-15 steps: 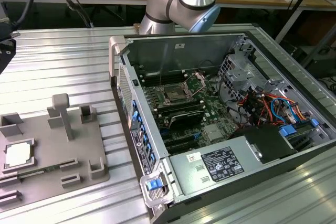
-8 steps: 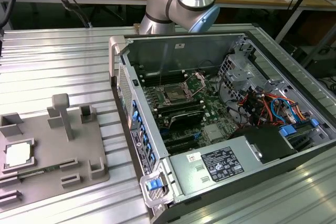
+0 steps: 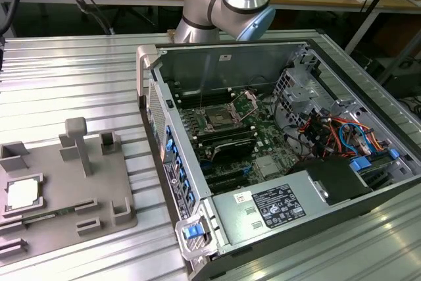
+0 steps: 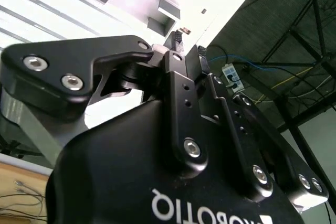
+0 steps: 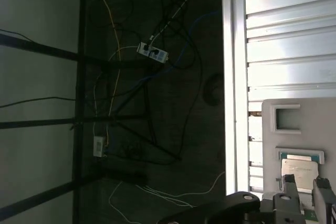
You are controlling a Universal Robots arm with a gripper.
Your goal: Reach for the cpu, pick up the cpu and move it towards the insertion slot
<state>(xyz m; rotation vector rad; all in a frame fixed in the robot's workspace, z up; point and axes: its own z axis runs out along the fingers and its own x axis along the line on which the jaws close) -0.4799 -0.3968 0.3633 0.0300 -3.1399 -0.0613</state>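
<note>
- My gripper hangs with its fingers apart in the first wrist view.
- Just beyond them the cpu lies flat, pale top up, edges square to its recess in the grey fixture; being square, it has no long axis.
- The insertion slot sits well apart, inside the open computer case.

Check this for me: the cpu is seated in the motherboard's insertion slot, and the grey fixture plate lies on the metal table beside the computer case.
One thing is wrong. The cpu is not in the insertion slot; the exterior view shows it lying on the grey fixture plate. That plate does lie on the metal table beside the computer case.
</note>
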